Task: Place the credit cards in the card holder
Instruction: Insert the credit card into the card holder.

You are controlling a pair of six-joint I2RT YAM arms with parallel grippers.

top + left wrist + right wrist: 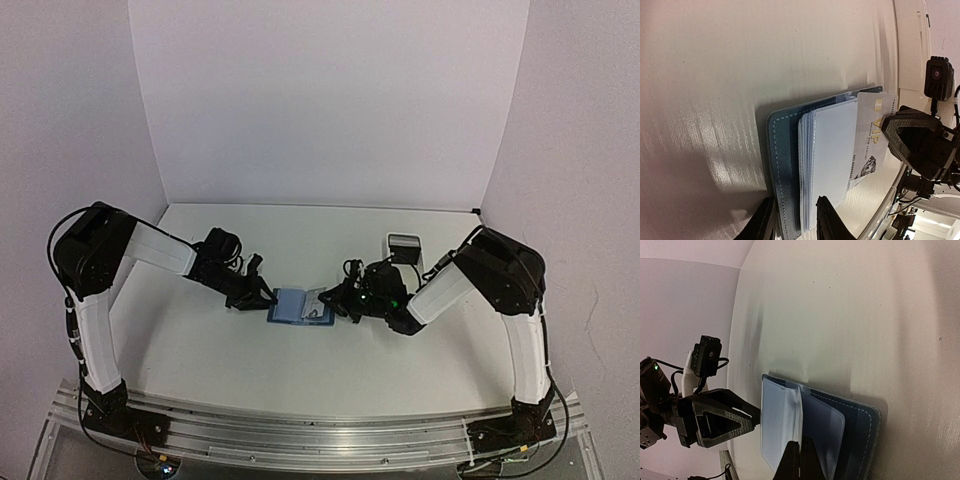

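Observation:
The dark-blue card holder (pixel 298 306) lies open on the table, its pale blue sleeves (pixel 827 155) fanned up. My left gripper (pixel 792 220) straddles its near edge, one finger (pixel 760 222) against the stitched cover (pixel 782 170) and the other on the sleeve stack, not yet gripping it. A white credit card (pixel 872 132) marked VIP rests tilted against the sleeves' far side. My right gripper (pixel 890 120) is shut on that card's outer edge. In the right wrist view the right gripper (pixel 801 452) pinches a thin pale sheet standing among the sleeves, and the left gripper (pixel 752 415) touches the holder (pixel 860 435) opposite.
A white tray (pixel 403 245) sits on the table behind the right arm and shows again at the upper right as a tray (pixel 912 50). White walls close the table at the back and on both sides. Both arms meet at the table's middle.

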